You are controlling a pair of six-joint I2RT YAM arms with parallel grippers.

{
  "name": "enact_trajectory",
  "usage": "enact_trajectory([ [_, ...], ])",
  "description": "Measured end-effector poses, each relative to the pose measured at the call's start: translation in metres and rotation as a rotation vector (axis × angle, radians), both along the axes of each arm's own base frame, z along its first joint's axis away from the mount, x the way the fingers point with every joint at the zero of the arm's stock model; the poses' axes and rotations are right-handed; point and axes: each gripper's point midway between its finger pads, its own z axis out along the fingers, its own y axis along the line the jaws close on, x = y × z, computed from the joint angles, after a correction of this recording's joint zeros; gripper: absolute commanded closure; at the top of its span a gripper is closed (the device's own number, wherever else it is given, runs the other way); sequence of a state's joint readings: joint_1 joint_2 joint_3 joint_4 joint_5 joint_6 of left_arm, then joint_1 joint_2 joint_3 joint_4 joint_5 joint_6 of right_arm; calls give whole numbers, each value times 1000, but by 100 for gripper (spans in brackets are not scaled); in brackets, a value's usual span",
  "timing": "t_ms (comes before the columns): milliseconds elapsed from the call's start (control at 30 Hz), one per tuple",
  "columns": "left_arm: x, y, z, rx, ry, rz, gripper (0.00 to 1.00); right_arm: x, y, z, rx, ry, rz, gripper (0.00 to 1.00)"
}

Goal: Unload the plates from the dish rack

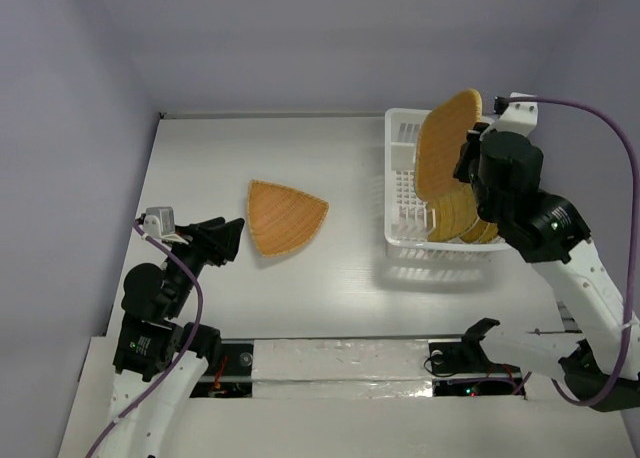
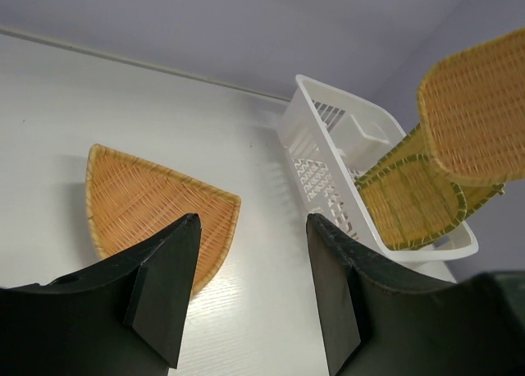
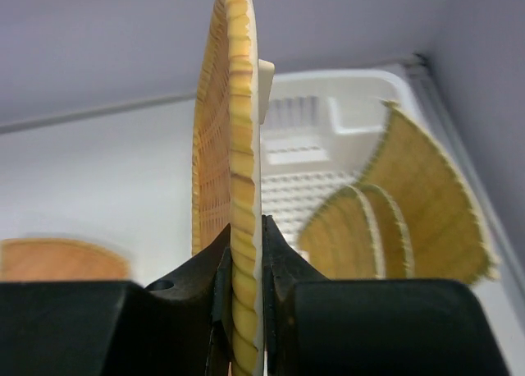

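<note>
**Operator:** What's on the table (image 1: 330, 158), starting with the big stuff?

**Spotter:** Your dish rack (image 1: 400, 143) sits at the far right, a white slotted basket. At least three yellowish woven plates (image 1: 462, 220) lean on edge in its near end, packed against each other. I can't get an exact count from any view. The far end of the rack holds nothing but its own dividers.

**Operator:** And the plate I'm holding?

**Spotter:** Your rounded tan plate (image 1: 445, 143) is upright on edge, raised over the rack. Your right gripper (image 3: 244, 240) pinches its rim, with one finger pressed on each face.

**Operator:** Anything out of the rack?

**Spotter:** One orange rounded-triangle plate (image 1: 285, 216) lies flat on the table left of centre, well apart from the rack.

**Operator:** My left side?

**Spotter:** Your left gripper (image 2: 253, 224) hangs just beside that triangle's near-left edge, with its jaws spread and nothing between them.
</note>
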State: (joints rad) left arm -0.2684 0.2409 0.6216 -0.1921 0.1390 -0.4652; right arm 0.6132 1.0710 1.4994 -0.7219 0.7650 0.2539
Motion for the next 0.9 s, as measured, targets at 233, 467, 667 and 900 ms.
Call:
enact_trajectory([
  [233, 1, 2, 0, 0, 2, 8, 49, 27, 107, 12, 259, -92, 351, 100],
  [467, 3, 5, -1, 1, 5, 24, 49, 64, 260, -86, 505, 98, 695, 100],
  [667, 3, 5, -1, 2, 6, 24, 49, 62, 321, -175, 655, 311, 792, 100],
  [900, 3, 4, -1, 1, 6, 24, 49, 68, 348, -192, 779, 326, 849, 100],
])
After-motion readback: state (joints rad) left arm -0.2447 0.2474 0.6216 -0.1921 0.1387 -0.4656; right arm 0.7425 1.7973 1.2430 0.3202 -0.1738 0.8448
